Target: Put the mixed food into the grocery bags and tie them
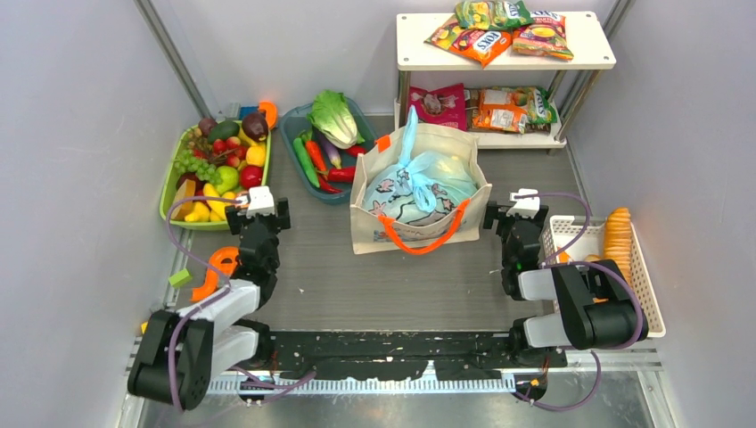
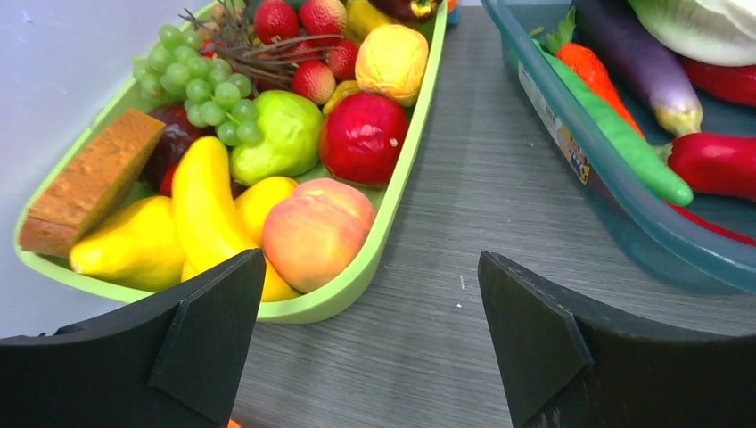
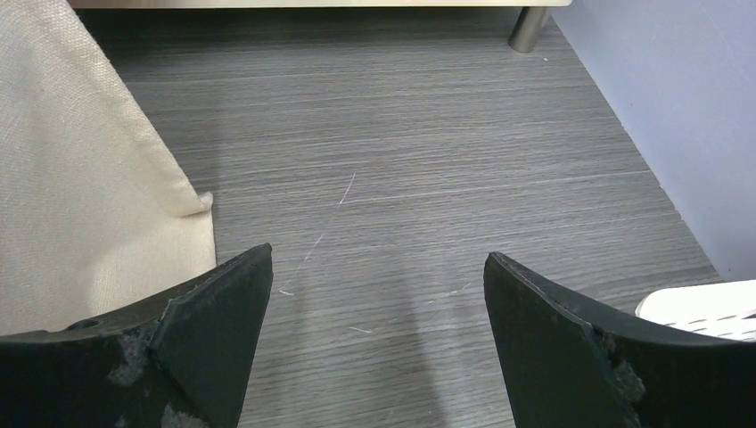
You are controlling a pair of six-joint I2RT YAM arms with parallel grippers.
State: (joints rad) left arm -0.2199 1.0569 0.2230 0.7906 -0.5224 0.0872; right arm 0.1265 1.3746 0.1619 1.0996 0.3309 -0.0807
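Observation:
The beige canvas tote (image 1: 379, 230) with orange handles stands mid-table. Inside it sits the light-blue plastic bag (image 1: 430, 175), knotted at the top. Snack packets (image 1: 481, 42) lie on the white shelf's top, with more (image 1: 504, 107) on its lower level. The pale-green cabbage (image 1: 333, 116) rests in the teal tray. My left gripper (image 1: 261, 207) (image 2: 370, 259) is open over bare table between the two produce trays. My right gripper (image 1: 517, 207) (image 3: 378, 252) is open just right of the tote's side (image 3: 80, 205). Neither holds anything.
A green tray (image 1: 169, 183) (image 2: 392, 205) full of toy fruit sits far left, and the teal vegetable tray (image 1: 294, 134) (image 2: 615, 214) lies beside it. A white mesh basket (image 1: 571, 234) (image 3: 704, 303) with a long bread loaf is at the right. An orange piece (image 1: 218, 266) lies near the left arm.

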